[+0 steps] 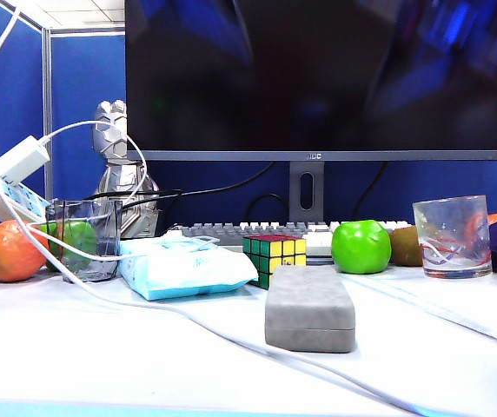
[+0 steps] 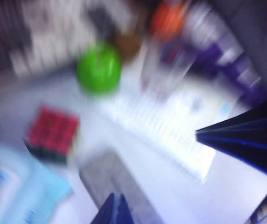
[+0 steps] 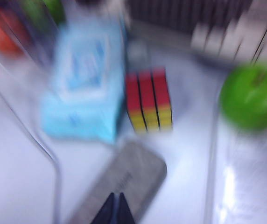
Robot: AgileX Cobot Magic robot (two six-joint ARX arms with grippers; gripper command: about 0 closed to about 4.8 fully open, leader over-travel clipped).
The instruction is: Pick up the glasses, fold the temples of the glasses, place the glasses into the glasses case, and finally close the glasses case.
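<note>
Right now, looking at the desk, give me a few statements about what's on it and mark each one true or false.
1. The glasses case lies shut on the desk. True.
2. The Rubik's cube stands in front of the case. False: it stands behind it, toward the keyboard.
3. The green apple sits between the cube and the clear glass. True.
4. The blue tissue pack rests on top of the case. False: it lies on the desk, left of it.
5. The left tool and right tool are shut. True.
</note>
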